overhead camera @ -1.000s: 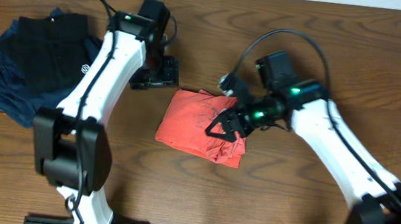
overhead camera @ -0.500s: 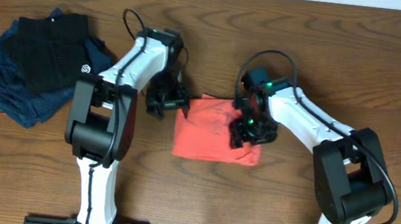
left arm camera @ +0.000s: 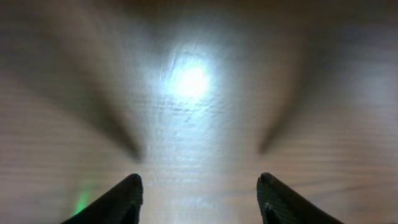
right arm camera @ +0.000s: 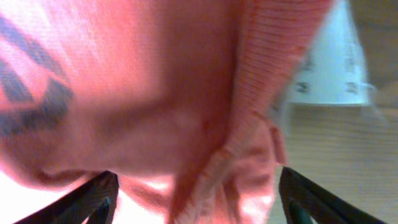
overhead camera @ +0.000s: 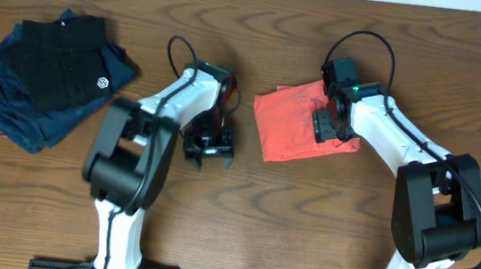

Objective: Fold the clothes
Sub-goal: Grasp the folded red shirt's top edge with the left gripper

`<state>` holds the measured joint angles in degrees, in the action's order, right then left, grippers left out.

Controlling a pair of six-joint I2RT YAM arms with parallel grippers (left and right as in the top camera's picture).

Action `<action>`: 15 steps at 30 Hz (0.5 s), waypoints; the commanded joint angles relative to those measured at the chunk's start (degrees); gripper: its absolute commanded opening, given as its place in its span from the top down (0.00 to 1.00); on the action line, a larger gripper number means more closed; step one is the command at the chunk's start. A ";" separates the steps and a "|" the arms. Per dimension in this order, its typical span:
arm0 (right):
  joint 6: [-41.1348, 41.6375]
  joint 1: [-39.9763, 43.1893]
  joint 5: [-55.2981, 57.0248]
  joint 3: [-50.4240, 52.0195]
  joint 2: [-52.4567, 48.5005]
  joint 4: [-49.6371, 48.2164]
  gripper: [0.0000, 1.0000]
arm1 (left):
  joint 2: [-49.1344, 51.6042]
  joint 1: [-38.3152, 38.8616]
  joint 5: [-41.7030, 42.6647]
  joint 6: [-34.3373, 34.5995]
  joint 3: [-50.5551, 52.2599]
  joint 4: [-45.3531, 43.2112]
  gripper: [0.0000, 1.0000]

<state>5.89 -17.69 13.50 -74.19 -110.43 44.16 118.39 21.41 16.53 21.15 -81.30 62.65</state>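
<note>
The left gripper (overhead camera: 208, 149) hangs with its jaws apart over the bare table (left arm camera: 193, 124), holding nothing. The T-shirt (overhead camera: 291, 126) lies apart from it, on the side toward the right gripper (overhead camera: 329, 126). The right gripper is spread wide and clamps nothing, with the T-shirt's right edge directly beneath it and the white neck tag (right arm camera: 336, 68) just ahead of its fingertips.

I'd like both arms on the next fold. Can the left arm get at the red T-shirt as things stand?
Probably yes: the left gripper hangs open over the table, and only bare wood lies between it and the T-shirt. The right gripper sits on its far side.
</note>
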 commanded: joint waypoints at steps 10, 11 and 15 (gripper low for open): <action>-1.20 0.04 -15.39 -2.19 21.62 10.56 0.26 | -9.14 -1.36 -3.85 -8.07 -2.40 -40.24 0.27; -1.22 0.04 -17.46 -2.19 21.62 11.41 0.30 | -7.80 -1.33 -2.25 -8.04 -2.40 -42.18 0.27; -1.22 -0.22 -25.44 -0.61 20.61 13.00 0.40 | -2.58 -1.16 5.25 -8.00 -2.43 -46.93 0.27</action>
<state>4.97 -17.72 -3.14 -76.23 -88.16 56.84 111.53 20.05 15.75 14.50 -84.07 16.49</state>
